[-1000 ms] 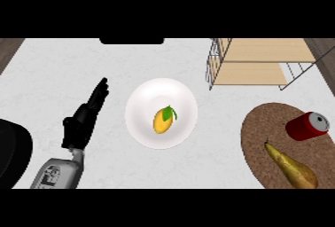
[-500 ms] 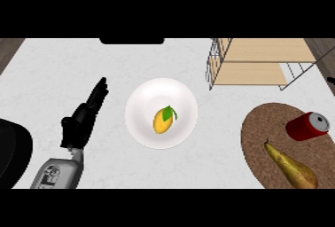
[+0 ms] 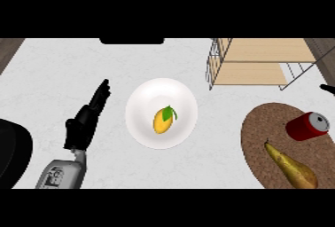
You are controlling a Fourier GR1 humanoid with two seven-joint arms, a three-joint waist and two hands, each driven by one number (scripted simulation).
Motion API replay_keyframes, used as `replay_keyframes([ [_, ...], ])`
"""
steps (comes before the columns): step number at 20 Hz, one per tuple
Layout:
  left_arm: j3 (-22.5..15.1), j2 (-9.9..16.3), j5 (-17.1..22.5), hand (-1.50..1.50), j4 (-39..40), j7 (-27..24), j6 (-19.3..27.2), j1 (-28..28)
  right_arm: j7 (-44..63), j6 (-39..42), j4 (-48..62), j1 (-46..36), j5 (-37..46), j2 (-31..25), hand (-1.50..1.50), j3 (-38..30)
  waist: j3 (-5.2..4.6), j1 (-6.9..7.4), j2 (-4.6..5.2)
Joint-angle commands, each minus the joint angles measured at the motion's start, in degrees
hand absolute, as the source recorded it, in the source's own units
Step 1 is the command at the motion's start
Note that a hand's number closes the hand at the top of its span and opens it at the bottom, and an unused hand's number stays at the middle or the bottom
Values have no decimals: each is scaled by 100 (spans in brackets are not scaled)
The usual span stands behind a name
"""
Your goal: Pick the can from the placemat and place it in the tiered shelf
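Note:
A red can [image 3: 306, 126] lies on its side on the brown round placemat [image 3: 262, 142] at the right, its silver top facing right. The wooden tiered shelf [image 3: 262, 62] with wire sides stands at the back right, beyond the mat. My left hand [image 3: 83, 124] rests open on the counter at the left, fingers straight and pointing away, far from the can. Only a small black bit of my right hand [image 3: 326, 88] shows at the right edge, above the can and beside the shelf.
A yellow pear [image 3: 291, 166] lies on the placemat just in front of the can. A white plate [image 3: 141, 128] holding a mango [image 3: 163, 121] sits mid-counter. A black rounded object [image 3: 9, 150] fills the lower left corner.
The black bit of the right hand at the right edge pokes slightly further into view. The left hand has shifted slightly to the right; the can, pear and plate have not moved.

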Motion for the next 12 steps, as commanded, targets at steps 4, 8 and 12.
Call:
replay_keyframes([
  [4, 88, -206, -228, 0, 674, -215, 54, -460, -292, -156, 396, -229, 483, 190, -150, 18, 0, -13, 5],
  [8, -8, -63, -141, 0, -593, 224, -145, 254, -282, -402, 584, -320, 871, 441, -150, 219, 1, 25, -3],
  [12, -51, -196, -242, 0, -538, 147, -86, 349, -365, -603, 937, -414, 1133, 644, -150, 269, 1, 30, 0],
])
